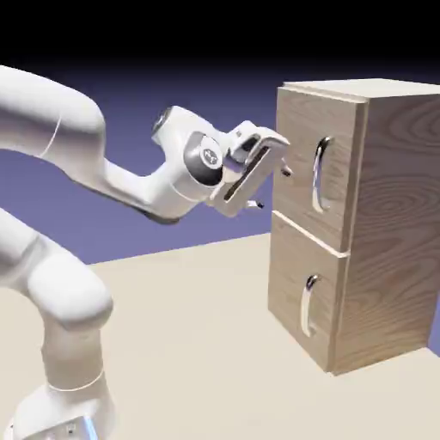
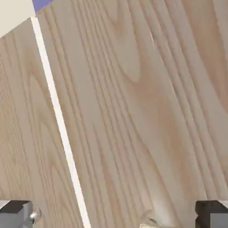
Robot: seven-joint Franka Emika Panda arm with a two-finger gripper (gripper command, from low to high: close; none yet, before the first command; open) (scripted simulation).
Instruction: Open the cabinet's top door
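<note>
The cabinet (image 1: pixel 369 223) is a tall box of light wood w/ clear grain lines, standing on the beige table (image 1: pixel 198 344) at the right of the exterior view; its right side is cut off by the picture edge. The front has two stacked doors. The top door (image 1: pixel 301 155) is a flat wood panel w/ a curved shiny silver handle (image 1: pixel 320 174) set vertical near its right edge; it sits flush, so it is closed. The lower door (image 1: pixel 296 292) has a similar curved handle (image 1: pixel 307 305). The arm is white, smooth and rounded, coming from lower left, elbow high, wrist bent so the hand points about level toward the top door. The gripper (image 1: pixel 271 187) is just at the door's left edge, well left of the handle; jaws stand wide apart, holding nothing. If a fingertip touches the wood, I cannot tell. In the hand view the wood fills nearly all, approx. diagonal grain, w/ one pale slanted line across it (image 2: pixel 60 120), maybe a door edge. The two grey fingertips (image 2: pixel 18 213) show only at the bottom corners, partly cut off.
</note>
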